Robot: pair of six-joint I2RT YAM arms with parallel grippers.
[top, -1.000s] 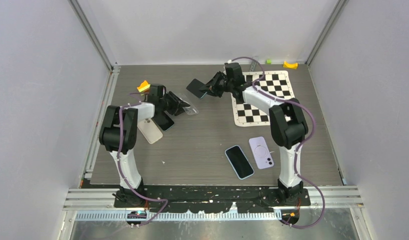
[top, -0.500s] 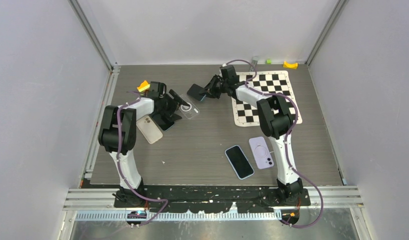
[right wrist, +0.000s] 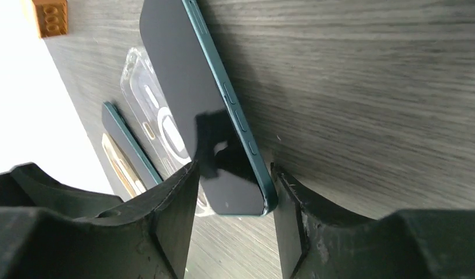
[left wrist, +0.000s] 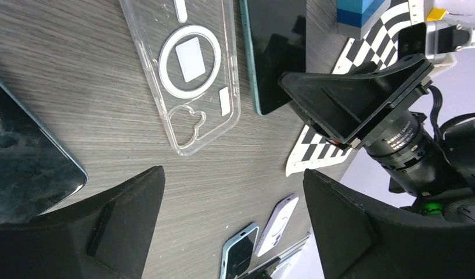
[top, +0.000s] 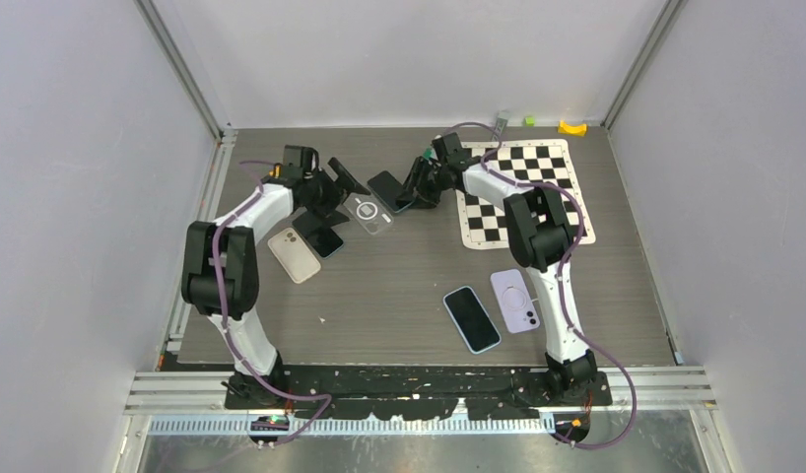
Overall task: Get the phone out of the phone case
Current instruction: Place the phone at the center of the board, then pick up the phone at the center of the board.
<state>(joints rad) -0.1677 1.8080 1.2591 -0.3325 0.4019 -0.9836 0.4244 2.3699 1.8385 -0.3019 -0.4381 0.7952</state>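
Phone (right wrist: 206,104) is between the opening jaws of the right gripper (right wrist: 235,174). Left gripper (left wrist: 232,174) is spread wide, empty, with the clear case (left wrist: 189,70) lying flat just ahead of it.

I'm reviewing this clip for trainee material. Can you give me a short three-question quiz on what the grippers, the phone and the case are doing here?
1. True or false: the clear case lies flat on the table with no phone in it.
2. What is between the right gripper's opening jaws? A: the dark green phone; B: the checkerboard mat; C: the orange brick.
3. Fill in: the left gripper has its jaws ___, holding nothing.
Key: 1 true; 2 A; 3 open.
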